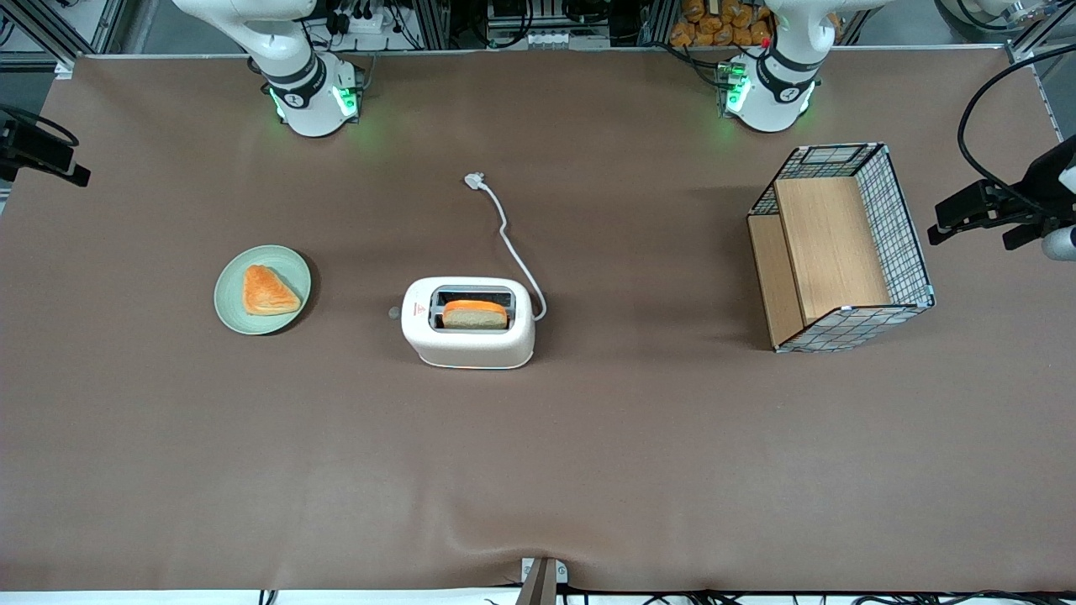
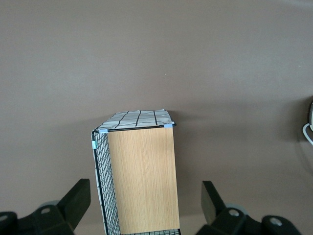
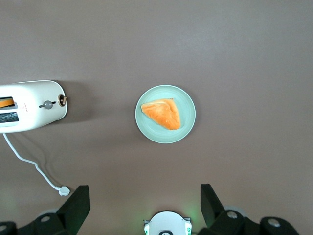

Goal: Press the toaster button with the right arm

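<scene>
The wide-open gripper (image 3: 142, 208) hovers high above the plate; the light toaster (image 1: 468, 323) may slide, so press its small button (image 3: 48, 104) squarely.

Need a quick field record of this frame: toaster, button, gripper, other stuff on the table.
toaster: white toaster mid-table, a slice of bread in its slot
button: small grey toaster button on the end facing the plate, not touched
gripper: right gripper open, high above the table, over the plate area
plate: green plate with a triangular pastry, toward the working arm's end
basket: wire basket toward the parked arm's end
cord: white cord unplugged
</scene>
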Tool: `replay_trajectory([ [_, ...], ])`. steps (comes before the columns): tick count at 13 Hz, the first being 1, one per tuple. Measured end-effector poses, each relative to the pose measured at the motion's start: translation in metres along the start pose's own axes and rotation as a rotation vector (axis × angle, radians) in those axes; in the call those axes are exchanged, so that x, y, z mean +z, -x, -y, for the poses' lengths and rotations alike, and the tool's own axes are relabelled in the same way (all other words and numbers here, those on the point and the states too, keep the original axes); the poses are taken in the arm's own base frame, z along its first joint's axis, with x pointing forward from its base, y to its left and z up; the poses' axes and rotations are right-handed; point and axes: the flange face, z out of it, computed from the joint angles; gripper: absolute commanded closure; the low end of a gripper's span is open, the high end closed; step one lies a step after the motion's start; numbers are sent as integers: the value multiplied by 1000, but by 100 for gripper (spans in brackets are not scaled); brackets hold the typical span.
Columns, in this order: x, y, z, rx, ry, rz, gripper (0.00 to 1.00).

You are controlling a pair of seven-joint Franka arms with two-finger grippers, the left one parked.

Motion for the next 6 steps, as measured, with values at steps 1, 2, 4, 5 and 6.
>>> replay_trajectory([
  [1,0,0,0,0,5,0,0],
  [2,0,0,2,-3,12,0,0],
  [4,0,0,6,-10,27,2,0],
  [5,0,0,6,-10,30,2,0],
  [6,0,0,5,-9,30,2,0],
])
